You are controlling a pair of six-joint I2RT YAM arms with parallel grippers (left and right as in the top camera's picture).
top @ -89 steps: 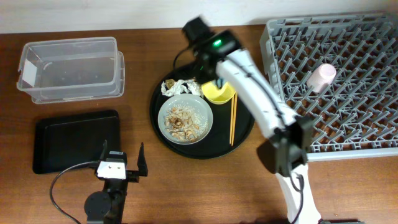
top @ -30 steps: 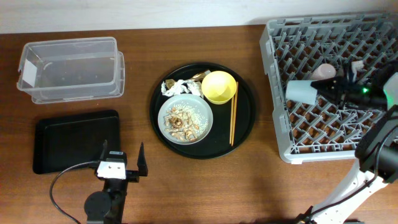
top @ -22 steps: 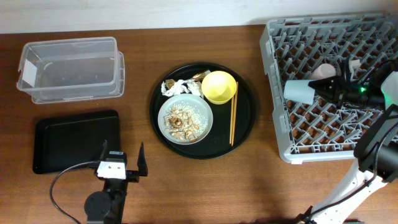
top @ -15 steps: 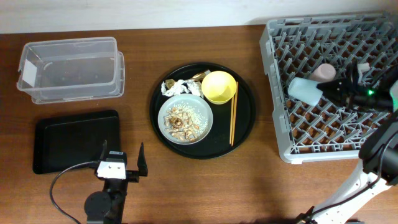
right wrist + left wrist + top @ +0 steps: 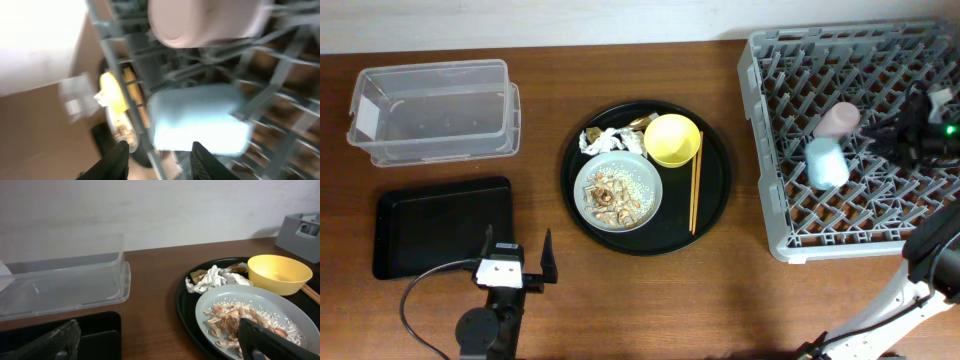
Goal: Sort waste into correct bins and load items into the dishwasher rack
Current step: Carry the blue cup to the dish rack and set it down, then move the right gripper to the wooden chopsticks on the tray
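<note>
The blue cup lies on its side in the grey dishwasher rack, just below the pink cup. My right gripper hovers to the cup's right, open, with nothing between its fingers. In the right wrist view the blue cup sits beyond my right gripper, and the pink cup is above it. The round black tray carries the yellow-green bowl, the plate of food scraps, white tissue, the gold wrapper and the chopsticks. My left gripper rests open near the front edge.
The clear plastic box stands at the back left, with the flat black tray in front of it. In the left wrist view my left gripper frames the box, tissue, bowl and plate.
My right gripper opened and let go of the blue cup, which dropped onto the rack beside the pink cup. The gripper drew back to the right. The left arm stayed still.
</note>
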